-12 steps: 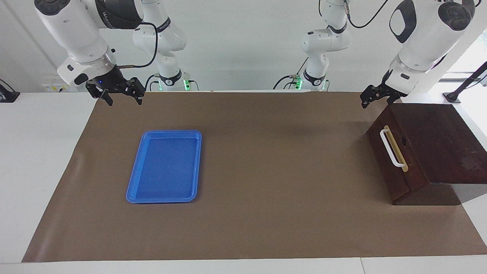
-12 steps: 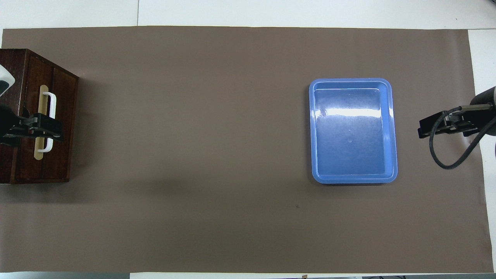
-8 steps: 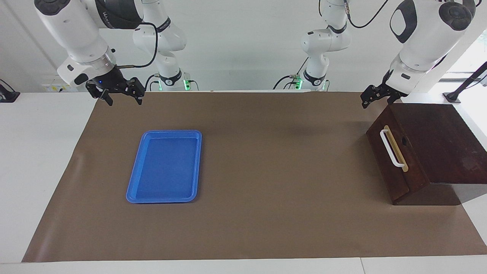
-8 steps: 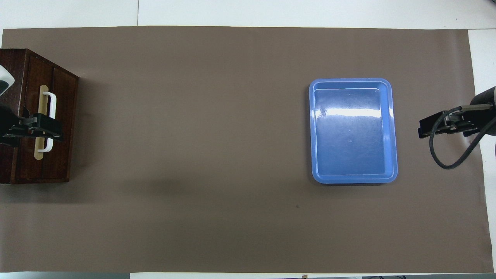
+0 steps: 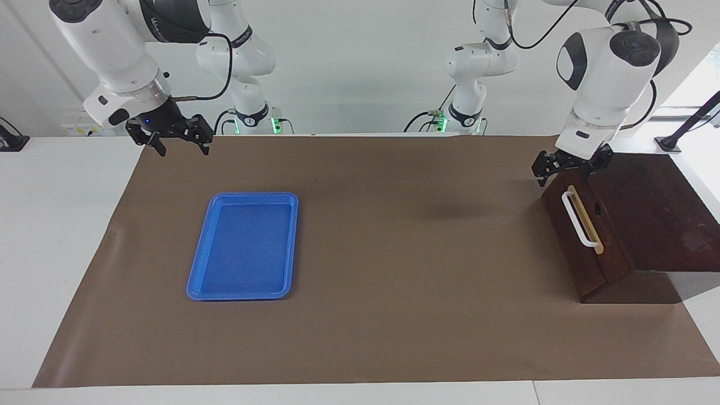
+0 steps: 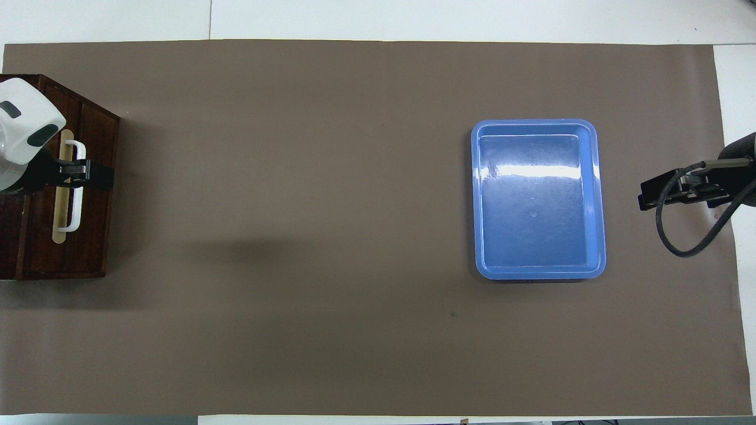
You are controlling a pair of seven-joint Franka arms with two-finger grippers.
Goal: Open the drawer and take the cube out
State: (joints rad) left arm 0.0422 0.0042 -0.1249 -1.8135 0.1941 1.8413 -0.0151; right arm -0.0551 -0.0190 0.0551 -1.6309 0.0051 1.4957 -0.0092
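Over at the right side of the facing view, my left gripper (image 5: 564, 169) hangs just above the top corner of the drawer (image 5: 579, 236) front, right by the upper end of the white handle (image 5: 579, 219). Fingers point down and look spread apart, with nothing between them. From overhead the same gripper (image 6: 88, 175) sits across the upper part of the handle (image 6: 75, 195) at the left edge of the frame, but the facing view shows it isn't touching yet.

That drawer is fully shut inside the dark wooden box (image 5: 658, 208), at the right edge of the frame. Can't see the cube anywhere, so I can't tell where it is.

My right gripper (image 5: 179, 140) waits up in the upper left of the facing view, in the air over the corner of the brown mat (image 5: 394, 270). Its fingers are spread too, holding nothing. Overhead it shows at the right edge (image 6: 673, 192).

Blue tray (image 5: 244, 246) lies flat on the mat, left of centre in the facing view, below the right gripper in the frame.
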